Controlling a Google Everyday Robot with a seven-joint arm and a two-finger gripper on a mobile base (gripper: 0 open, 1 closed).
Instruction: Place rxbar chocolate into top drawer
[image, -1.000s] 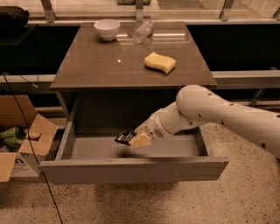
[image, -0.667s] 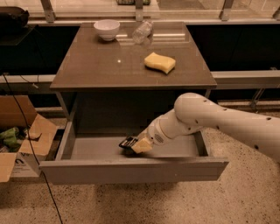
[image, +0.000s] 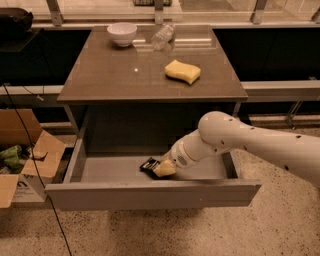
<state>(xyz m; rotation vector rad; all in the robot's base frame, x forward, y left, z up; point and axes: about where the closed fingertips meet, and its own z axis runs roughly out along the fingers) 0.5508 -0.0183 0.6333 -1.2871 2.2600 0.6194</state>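
Observation:
The top drawer (image: 150, 194) is pulled wide open under the brown-topped table (image: 125, 75). My gripper (image: 161, 168) reaches down into the drawer from the right, close to the drawer floor near the middle. It is opening around the rxbar chocolate (image: 148, 164), a small black-wrapped bar that sticks out to the left of the yellowish fingertips (image: 165, 170). The bar is at or just above the drawer floor; I cannot tell whether it touches. My white arm (image: 250, 142) crosses over the drawer's right side.
On the table stand a yellow sponge (image: 183, 71), a white bowl (image: 122, 34) and a clear plastic bottle (image: 162, 36) lying at the back. An open cardboard box (image: 25, 155) sits on the floor at the left, with a black cable (image: 35, 170) hanging beside it.
My gripper has gone lower into the drawer with the bar in it, then shifted very slightly. The drawer and the table items have not moved.

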